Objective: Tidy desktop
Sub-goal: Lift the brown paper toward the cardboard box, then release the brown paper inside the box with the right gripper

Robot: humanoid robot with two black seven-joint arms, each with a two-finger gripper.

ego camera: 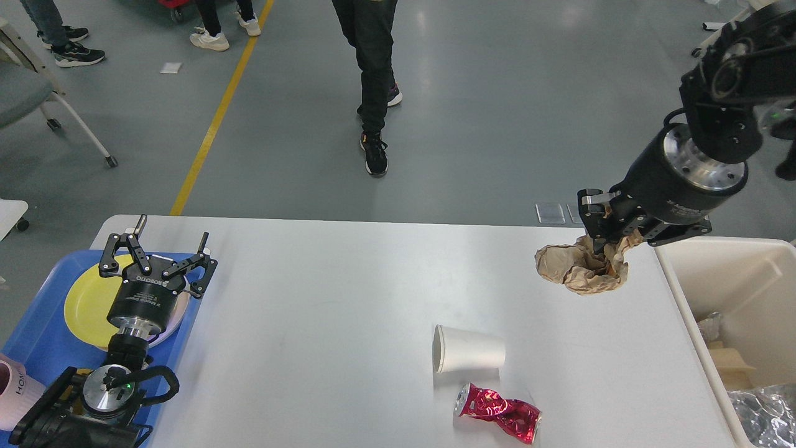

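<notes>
Red crushed can lying low and right of centre on the desktop, a tipped white paper cup just beyond. Lower left — left gripper, fingers spread wide, over a yellow plate on the blue tray. Farther up at right, right gripper clenched on a brown paper wad, lifted near the cream bin. Desktop filling the lower frame.

A matt, smooth white desk is seen. Brown paper is crumpled and rough; the cup is matt paper, the crushed can glossy red metal.
</notes>
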